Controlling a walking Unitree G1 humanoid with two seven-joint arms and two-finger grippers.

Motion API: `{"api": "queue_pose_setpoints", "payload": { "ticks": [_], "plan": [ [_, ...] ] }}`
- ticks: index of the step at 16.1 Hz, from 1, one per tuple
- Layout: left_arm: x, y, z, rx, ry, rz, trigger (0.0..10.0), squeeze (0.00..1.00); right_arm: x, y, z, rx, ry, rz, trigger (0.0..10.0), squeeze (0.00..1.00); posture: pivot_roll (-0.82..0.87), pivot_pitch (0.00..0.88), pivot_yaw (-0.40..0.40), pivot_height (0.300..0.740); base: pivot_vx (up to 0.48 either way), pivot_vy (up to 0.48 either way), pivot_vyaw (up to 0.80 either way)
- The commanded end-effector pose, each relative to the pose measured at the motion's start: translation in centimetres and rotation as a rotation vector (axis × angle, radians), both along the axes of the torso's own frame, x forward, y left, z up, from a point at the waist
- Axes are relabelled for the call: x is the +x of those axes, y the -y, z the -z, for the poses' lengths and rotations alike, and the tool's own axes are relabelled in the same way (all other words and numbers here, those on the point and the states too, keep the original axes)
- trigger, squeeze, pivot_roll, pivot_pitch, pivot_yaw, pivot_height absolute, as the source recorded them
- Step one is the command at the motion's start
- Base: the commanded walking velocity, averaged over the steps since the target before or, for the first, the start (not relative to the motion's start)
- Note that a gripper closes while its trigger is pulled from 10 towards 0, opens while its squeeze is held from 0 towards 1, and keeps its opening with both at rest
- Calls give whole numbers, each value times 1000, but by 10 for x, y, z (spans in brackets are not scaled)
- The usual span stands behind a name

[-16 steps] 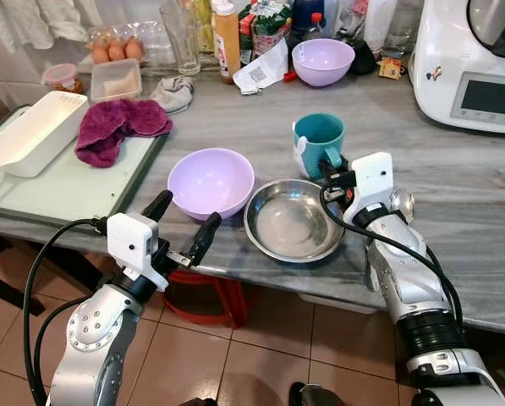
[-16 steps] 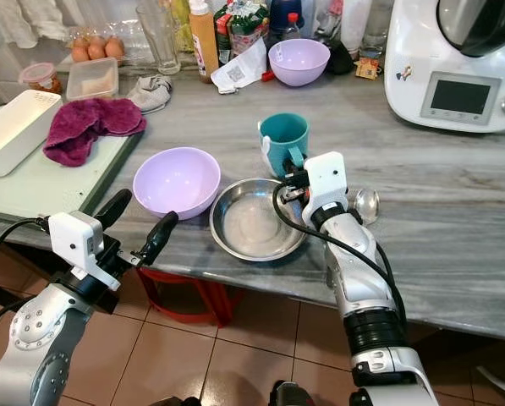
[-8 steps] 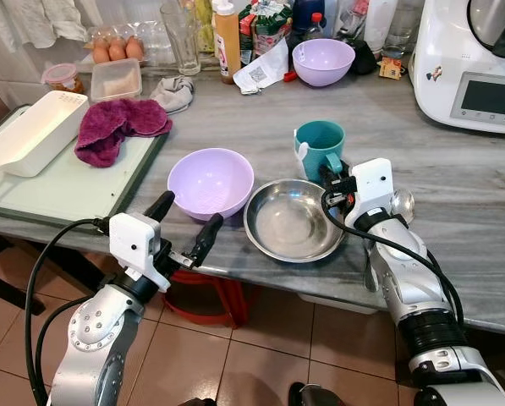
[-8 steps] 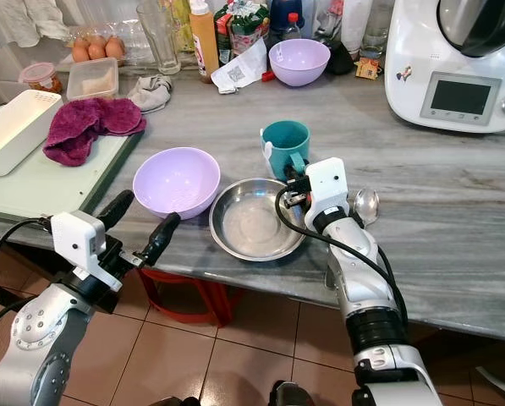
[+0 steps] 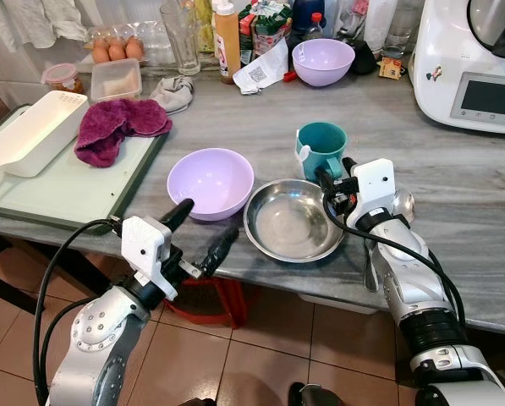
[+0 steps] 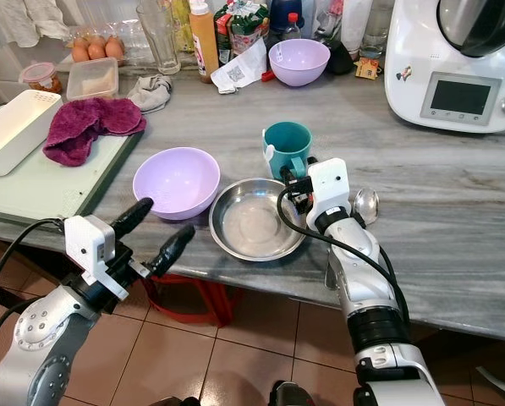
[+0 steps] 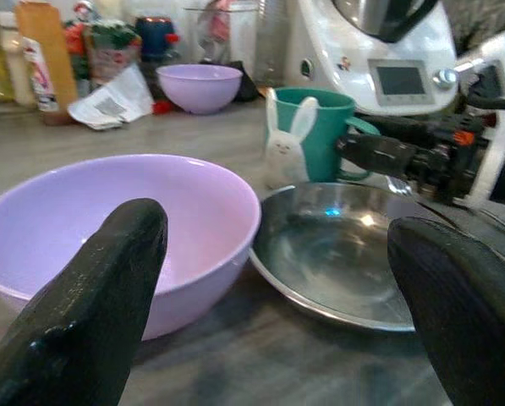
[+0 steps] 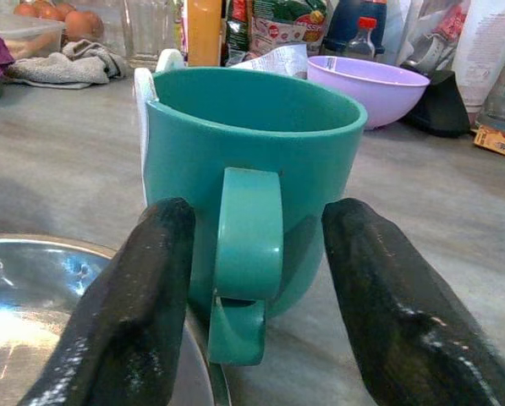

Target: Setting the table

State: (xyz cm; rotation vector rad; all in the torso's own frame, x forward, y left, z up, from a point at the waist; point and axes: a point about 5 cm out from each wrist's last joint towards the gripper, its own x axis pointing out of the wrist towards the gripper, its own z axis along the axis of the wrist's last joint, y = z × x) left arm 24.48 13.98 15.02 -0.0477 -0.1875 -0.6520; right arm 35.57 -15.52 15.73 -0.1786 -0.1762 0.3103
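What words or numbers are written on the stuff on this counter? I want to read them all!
No text here is sharp enough to read.
White kitchen machine: its screen shows nothing readable.
Folded paper: a square code and print, too small.
Snack bag: a red logo and letters, blurred.
Teal mug: a white rabbit picture, no words.

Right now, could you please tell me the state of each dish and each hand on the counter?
Teal mug: upright, empty, handle between the right hand's fingers.
Steel bowl: upright, empty.
Near purple bowl: upright, empty.
Far purple bowl: upright.
Spoon: lying flat beside the right arm.
Right hand: open around the mug handle, not closed.
Left hand: open, holding nothing, at the counter edge.
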Motion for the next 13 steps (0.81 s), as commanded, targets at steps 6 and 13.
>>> {"api": "queue_pose_setpoints", "payload": {
  "ticks": [6,13],
  "plan": [
    [-4,-2,6,27,-23,27,10000,0,4,3,-14,10,55,20,10000,1000,-122,179,52,740,0,0,0],
    [2,-6,-4,19,31,-49,10000,0,-1,1,-55,73,188,25,10000,1000,-128,176,51,740,0,0,0]
  ]
}}
